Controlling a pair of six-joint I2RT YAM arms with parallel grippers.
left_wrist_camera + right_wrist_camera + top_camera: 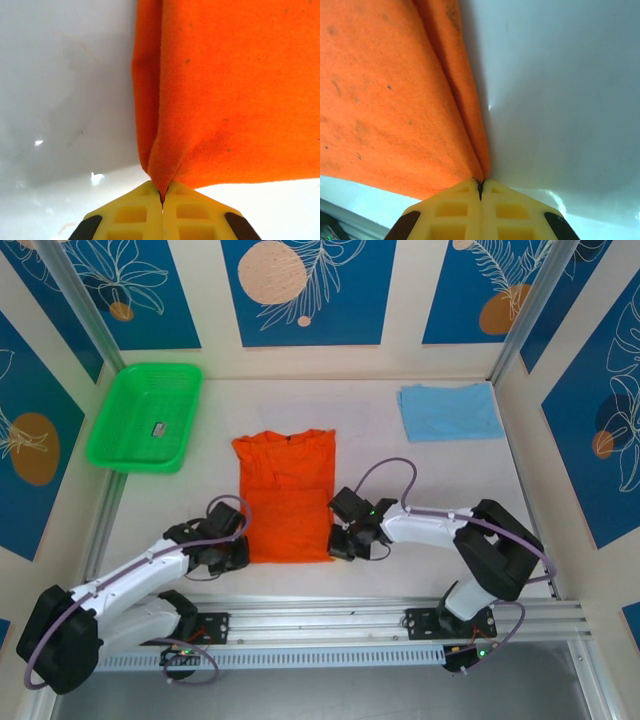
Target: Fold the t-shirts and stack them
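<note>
— What's the orange shirt point(287, 495) like?
— Soft, fuzzy cloth. Its sides are folded in to make a long flat rectangle in the middle of the white table point(400, 470). The long axis runs from the near edge away, with the collar at the far end.
— And the claws?
— Both are at its near hem. The left claw point(162, 197) is clenched on the near-left corner, with cloth pinched between its yellow moulded jaws. The right claw point(480, 186) is clamped the same way on the near-right corner.
— The blue shirt point(450, 411)?
— A smooth folded rectangle at the far right, well apart. A green plastic basket point(112, 415) sits far left.
</note>
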